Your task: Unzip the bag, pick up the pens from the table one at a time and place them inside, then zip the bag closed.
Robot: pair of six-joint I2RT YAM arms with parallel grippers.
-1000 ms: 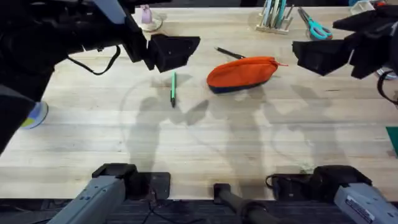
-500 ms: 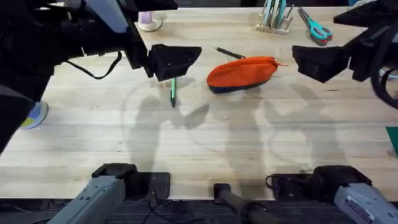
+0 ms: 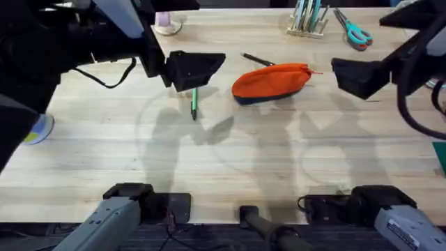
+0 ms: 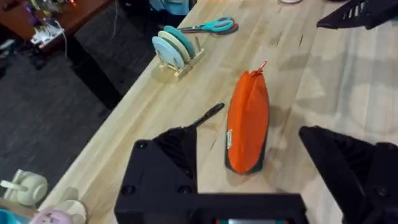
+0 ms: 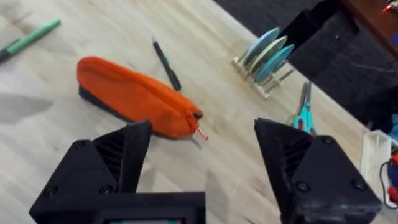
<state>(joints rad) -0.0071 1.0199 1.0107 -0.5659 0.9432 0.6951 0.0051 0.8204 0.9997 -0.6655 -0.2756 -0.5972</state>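
The orange bag (image 3: 272,82) lies on the table (image 3: 230,153) at centre back, its zipper closed and a red pull (image 5: 200,132) at its right end. A black pen (image 3: 256,60) rests just behind it, and a green pen (image 3: 194,103) lies to its left. My left gripper (image 3: 202,70) hovers open above the green pen's far end, left of the bag. In the left wrist view the bag (image 4: 247,121) and black pen (image 4: 208,114) lie ahead of its fingers (image 4: 180,149). My right gripper (image 3: 354,75) hangs open to the right of the bag (image 5: 134,96).
Teal-handled scissors (image 3: 352,29) and a wooden stand (image 3: 306,19) with pale items sit at the back right. A small pink object (image 3: 164,22) stands at the back left, and a blue roll (image 3: 38,129) at the left edge. The table's front half is bare wood.
My left gripper has come slightly nearer, now over the green pen's far end. My right gripper has shifted a little nearer and turned. Bag and pens have not moved.
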